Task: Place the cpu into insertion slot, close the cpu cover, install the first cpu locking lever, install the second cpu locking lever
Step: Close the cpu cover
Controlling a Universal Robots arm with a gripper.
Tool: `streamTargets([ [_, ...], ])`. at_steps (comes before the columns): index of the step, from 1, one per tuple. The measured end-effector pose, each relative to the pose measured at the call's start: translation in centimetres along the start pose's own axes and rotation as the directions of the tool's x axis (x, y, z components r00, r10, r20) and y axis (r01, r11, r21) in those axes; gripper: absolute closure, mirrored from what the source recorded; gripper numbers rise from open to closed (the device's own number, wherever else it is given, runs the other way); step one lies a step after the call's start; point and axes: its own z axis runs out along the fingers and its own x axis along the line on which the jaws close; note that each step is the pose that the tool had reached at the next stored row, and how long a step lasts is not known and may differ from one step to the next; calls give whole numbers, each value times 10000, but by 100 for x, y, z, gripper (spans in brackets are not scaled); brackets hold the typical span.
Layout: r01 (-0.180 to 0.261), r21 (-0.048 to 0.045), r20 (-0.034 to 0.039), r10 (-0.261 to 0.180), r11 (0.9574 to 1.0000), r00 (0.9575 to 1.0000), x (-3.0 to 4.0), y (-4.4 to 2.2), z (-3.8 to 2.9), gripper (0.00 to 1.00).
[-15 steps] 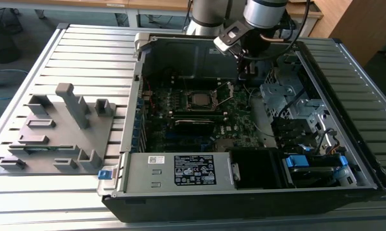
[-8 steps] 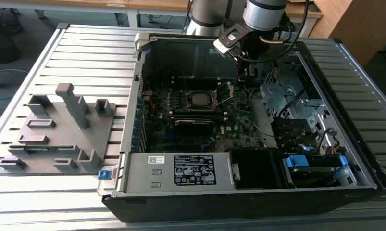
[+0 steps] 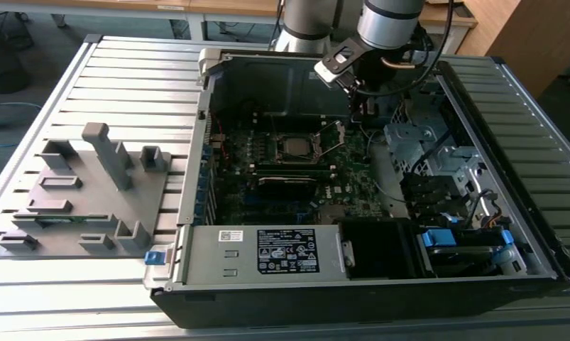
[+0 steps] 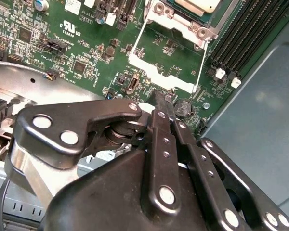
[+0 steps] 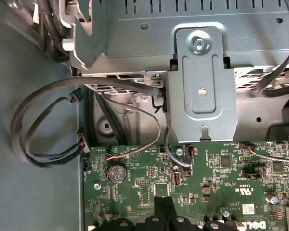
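End effector (image 4: 159, 96) nearest lens, fingers pinched together on nothing; I read that as blunt pusher. Tip sits just beside free edge of cpu cover (image 4: 159, 76), which stands open. Cpu (image 4: 197, 4) lies in insertion slot (image 4: 178, 25), face bare: cover not yet down.

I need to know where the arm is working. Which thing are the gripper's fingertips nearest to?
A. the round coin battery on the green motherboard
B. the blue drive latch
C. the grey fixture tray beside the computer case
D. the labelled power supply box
A: in the first wrist view the gripper has its tips over the green motherboard, with the round coin battery close beside them.
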Motion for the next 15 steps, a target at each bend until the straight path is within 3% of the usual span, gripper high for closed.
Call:
streamTargets([
  [15,-324,3,3,324,9995,9995,1,2,57,90],
])
